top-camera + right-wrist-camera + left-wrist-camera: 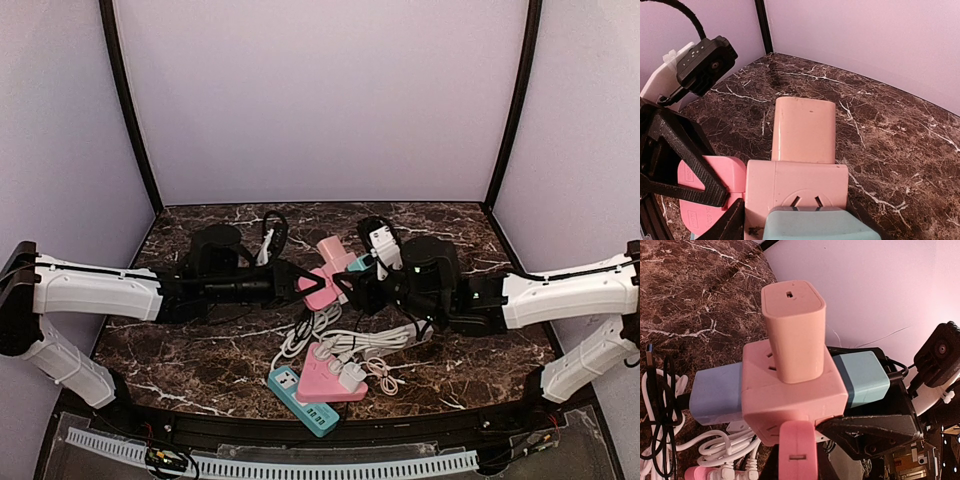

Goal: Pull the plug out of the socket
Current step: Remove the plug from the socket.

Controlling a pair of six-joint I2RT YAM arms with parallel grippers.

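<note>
- Two grippers meet at the middle of the marble table (200, 350), one on each side of the pink cube socket (795, 400).
- Left gripper (312, 287): jaws nearly closed on the pink plug (797, 450). In the right wrist view, one of its black truss fingers (680, 170) lies across that plug.
- Right gripper (347, 284): jaws about half open, clamped on the body of the pink cube socket. One finger (870, 427) presses against the cube just below the teal plug (862, 377).
- Pink plug: seated in one face of the cube, with no gap visible at the joint.
- Other faces of the cube: a peach plug (792, 330) and a blue plug (715, 395) are also inserted. The blue plug sits opposite the teal one.
- Near edge of the table: a teal power strip (305, 400) and a pink power strip (330, 380) lie touching, with white cables (350, 340) coiled just behind them.
</note>
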